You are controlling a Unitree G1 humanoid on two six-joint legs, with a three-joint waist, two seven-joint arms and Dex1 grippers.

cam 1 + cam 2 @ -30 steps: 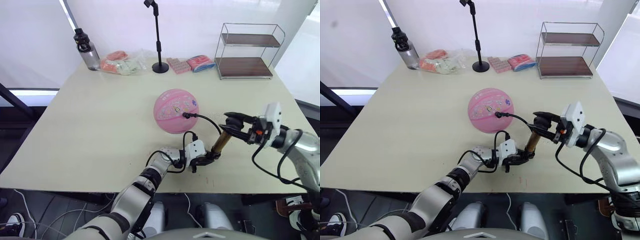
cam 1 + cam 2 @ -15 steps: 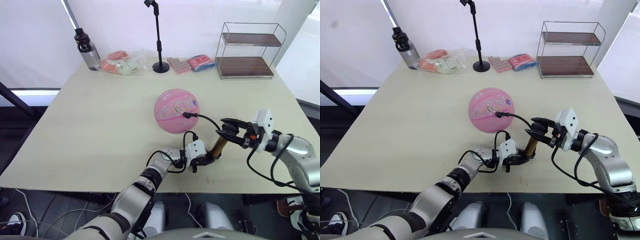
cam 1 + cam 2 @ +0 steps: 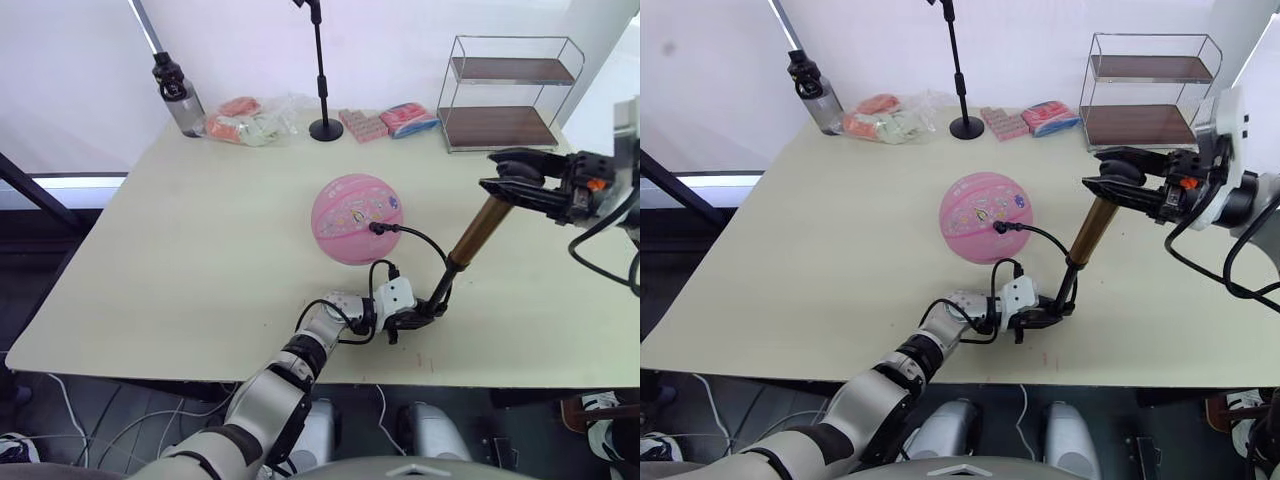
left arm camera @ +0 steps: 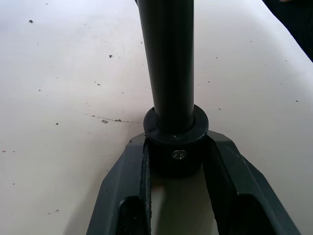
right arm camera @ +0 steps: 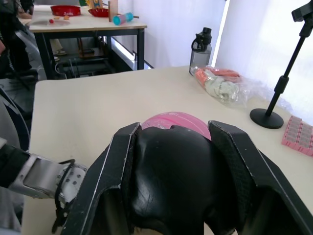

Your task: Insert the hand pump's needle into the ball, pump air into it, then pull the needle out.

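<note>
So from the head views, the pink rubber basketball with little cartoon stickers (image 3: 356, 218) sits mid-table on the pale beige tabletop (image 3: 180, 250), and the thin black hose (image 3: 415, 240) loops from its side down to the slim gold-bronze hand pump (image 3: 476, 232), which stands tilted, base near the table's front edge. The small black needle fitting (image 3: 376, 228) sits right on the ball, so I'd say the needle is seated in the valve, though the pin itself is too small to see. The left gripper (image 3: 412, 318) pinches the pump's black base, presumably to anchor it, while the right gripper (image 3: 510, 184) is raised high with the black handle, rod extended, looks like the top of a pumping stroke. Along the back edge: a dark water bottle (image 3: 173, 95), a black stand (image 3: 322, 70) and a wire shelf rack (image 3: 510, 95), well apart from the action. Left wrist view: black fingers (image 4: 124, 196) clamped on either side of the pump's base collar (image 4: 175, 134), holding it down. Right wrist view: both fingers (image 5: 105, 181) wrapped snug around the rounded black handle (image 5: 173, 181), with the ball peeking beyond it.
</note>
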